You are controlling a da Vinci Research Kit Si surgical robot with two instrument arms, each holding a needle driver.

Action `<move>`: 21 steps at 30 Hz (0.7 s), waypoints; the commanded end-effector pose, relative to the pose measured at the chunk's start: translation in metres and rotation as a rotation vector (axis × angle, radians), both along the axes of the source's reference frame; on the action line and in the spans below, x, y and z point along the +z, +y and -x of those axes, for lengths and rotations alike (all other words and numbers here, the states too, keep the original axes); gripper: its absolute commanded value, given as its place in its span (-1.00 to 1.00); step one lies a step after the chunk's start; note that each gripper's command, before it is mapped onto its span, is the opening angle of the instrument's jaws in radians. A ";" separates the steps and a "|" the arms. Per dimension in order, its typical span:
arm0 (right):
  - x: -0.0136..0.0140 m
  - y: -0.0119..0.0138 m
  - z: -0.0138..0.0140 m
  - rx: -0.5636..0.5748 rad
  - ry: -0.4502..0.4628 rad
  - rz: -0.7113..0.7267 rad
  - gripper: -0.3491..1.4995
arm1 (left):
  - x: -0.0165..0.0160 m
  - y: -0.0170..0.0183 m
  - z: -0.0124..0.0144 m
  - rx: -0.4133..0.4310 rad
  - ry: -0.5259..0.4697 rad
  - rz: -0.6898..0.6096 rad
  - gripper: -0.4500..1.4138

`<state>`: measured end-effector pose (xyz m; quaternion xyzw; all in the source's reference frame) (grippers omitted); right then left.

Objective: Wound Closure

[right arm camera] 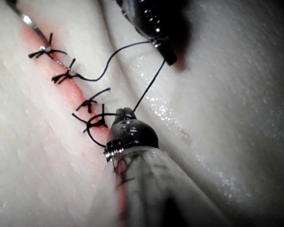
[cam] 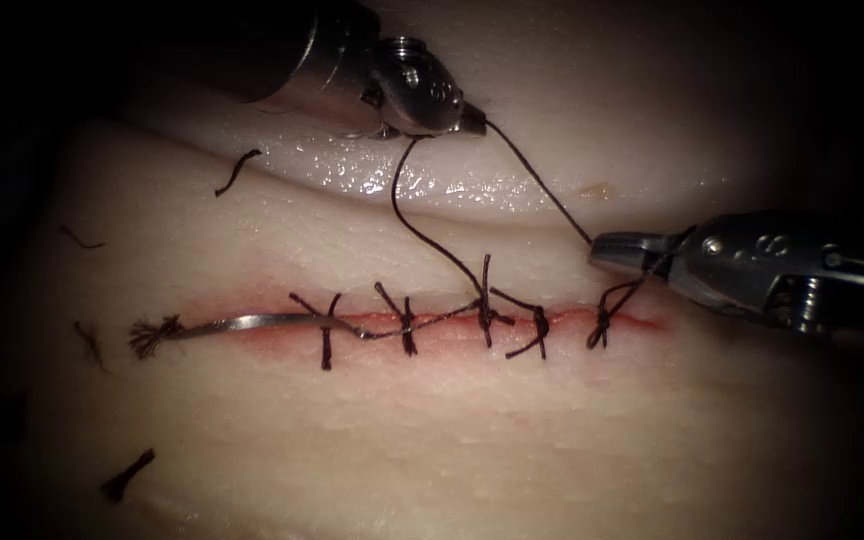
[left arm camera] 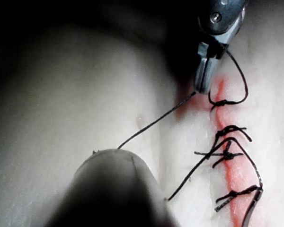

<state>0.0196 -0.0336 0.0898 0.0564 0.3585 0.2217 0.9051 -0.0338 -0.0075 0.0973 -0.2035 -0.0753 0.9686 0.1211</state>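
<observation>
The cut (cam: 422, 322) runs across the tissue (cam: 432, 440) with several dark stitches on it. The curved needle (cam: 252, 322) lies on the tissue along the cut's left part, held by neither tool, and it trails thread. My left tool (cam: 474, 122) sits above the cut, shut on the thread (cam: 537, 182). That strand runs taut to my right tool (cam: 600, 250), which is shut on its other end. A loop of thread (cam: 624, 292) wraps the right tool and drops to the rightmost stitch (cam: 600, 328). The right wrist view shows the right tool (right arm camera: 127, 112), the loop (right arm camera: 92, 130) and the left tool (right arm camera: 169, 57).
Cut thread ends lie on the tissue at the left: one curl (cam: 237, 170) above, a frayed tuft (cam: 152, 335) by the needle's end and a short piece (cam: 127, 475) below. A slack strand (cam: 422, 230) hangs from the left tool to the middle stitches. A wet fold (cam: 432, 180) lies behind the cut.
</observation>
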 end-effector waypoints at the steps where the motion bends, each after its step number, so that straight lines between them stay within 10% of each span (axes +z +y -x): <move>1: 0.0007 -0.0009 -0.0007 -0.004 0.005 0.000 -1.00 | 0.0010 0.0010 0.0005 -0.015 -0.006 -0.008 -1.00; 21: 0.0002 -0.0067 -0.0003 -0.049 0.028 0.015 -1.00 | 0.0044 0.0143 -0.0010 -0.341 0.047 0.171 -1.00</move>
